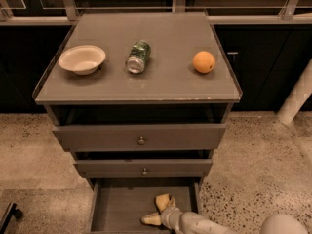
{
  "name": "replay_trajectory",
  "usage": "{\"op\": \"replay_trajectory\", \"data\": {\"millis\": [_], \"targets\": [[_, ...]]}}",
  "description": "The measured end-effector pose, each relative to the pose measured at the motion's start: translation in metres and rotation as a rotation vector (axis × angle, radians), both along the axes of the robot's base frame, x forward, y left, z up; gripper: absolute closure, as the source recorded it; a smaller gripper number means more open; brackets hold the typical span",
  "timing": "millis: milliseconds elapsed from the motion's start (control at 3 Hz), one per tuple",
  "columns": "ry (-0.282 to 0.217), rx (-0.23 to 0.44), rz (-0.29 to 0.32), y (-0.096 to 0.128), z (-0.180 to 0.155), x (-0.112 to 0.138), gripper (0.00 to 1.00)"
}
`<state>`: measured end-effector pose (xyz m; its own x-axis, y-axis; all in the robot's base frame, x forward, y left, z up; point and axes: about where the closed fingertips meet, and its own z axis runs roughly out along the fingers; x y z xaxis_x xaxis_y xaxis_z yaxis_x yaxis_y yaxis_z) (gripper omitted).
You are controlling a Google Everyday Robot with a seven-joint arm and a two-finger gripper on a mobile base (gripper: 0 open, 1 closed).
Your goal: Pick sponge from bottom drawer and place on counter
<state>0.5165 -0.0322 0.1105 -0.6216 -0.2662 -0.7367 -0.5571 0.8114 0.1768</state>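
At the bottom edge of the frame the bottom drawer (pixel 122 208) is pulled out, and its front part is cut off by the frame. The gripper (pixel 152 210) is seen inside it, right of the centre, low above the bare floor. Its two pale fingers (pixel 165 201) are spread apart, one pointing up and one to the left. The sponge cannot be told apart from these pale fingers; if it lies in the drawer, it is hidden or cut off. Only a short piece of the arm (pixel 200 224) is seen at the lower right.

Above, the two knobbed drawers (pixel 139 138) are partly pulled out. On the table (pixel 165 84) a pale bowl (pixel 82 59) is seen at the left, a green can (pixel 138 57) lying on its side in the middle, and an orange (pixel 204 62) at the right, all well apart.
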Motion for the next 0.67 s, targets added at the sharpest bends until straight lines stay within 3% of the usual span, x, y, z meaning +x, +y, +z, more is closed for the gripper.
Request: {"op": "replay_trajectory", "data": {"millis": [333,667], "targets": [[0.002,-0.028,-0.008,-0.0025,-0.0088,-0.0025,0.0],[0.002,-0.029,-0.009,-0.0026,-0.009,-0.0025,0.18]]}}
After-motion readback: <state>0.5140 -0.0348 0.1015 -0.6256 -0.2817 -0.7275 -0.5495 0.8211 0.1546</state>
